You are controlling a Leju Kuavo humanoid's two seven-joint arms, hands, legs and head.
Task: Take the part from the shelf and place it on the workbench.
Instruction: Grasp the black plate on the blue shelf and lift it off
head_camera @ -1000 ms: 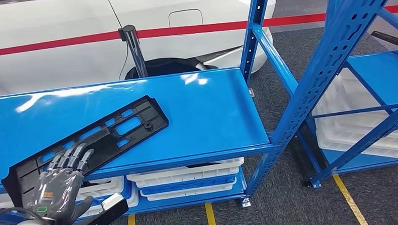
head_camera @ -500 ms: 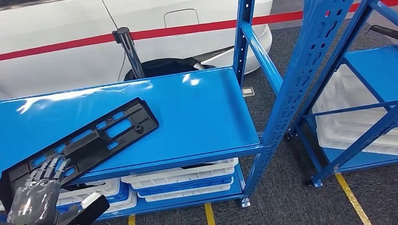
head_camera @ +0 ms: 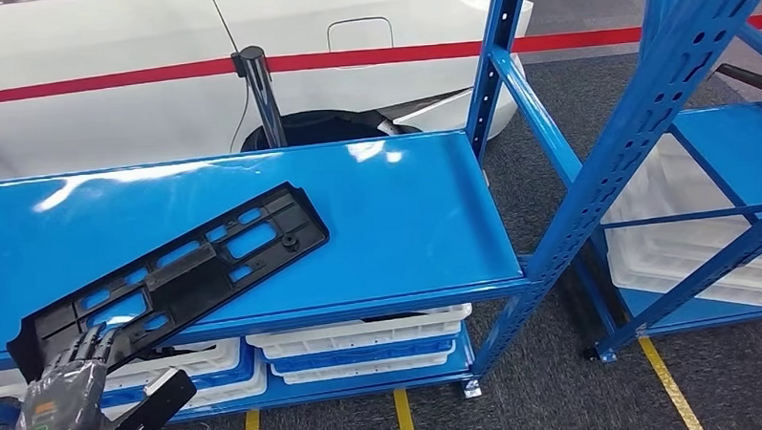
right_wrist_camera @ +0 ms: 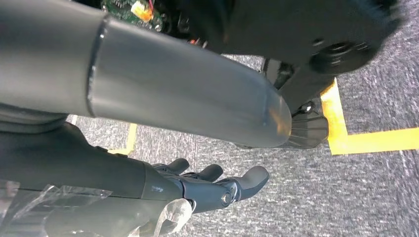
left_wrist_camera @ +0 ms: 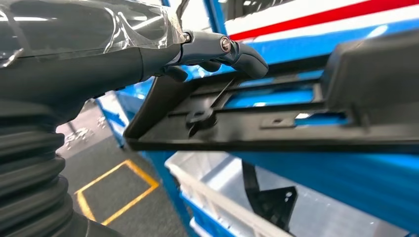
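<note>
Black plastic, long and flat with rows of rectangular cut-outs, the part lies on the blue shelf, on its upper deck. Its long axis runs diagonally: the far end points up and to the right toward the middle of the deck, while the near end reaches the front left edge and overhangs it slightly. Blue metal shows through the openings along its length.

At that near end the left hand is over the part's corner. In the head view the dark fingers lie on top of the plastic, close together and pointing along the part. In the left wrist view a jointed grey finger reaches across the part's raised rim, with darker fingers curled just behind it, but the hand is not closed around the edge of the part. The part looks tilted only a little, its far end resting on the deck.

The right hand hangs low over grey carpet beside a yellow floor line; its fingers are loosely extended, slightly apart, and hold nothing.

Beneath the upper deck, white trays are stacked on the lower level, with more white trays in the neighbouring blue rack to the right. Behind the shelf stands a white car, with a red stripe running across in front of it and a dark post rising near its wheel arch.
</note>
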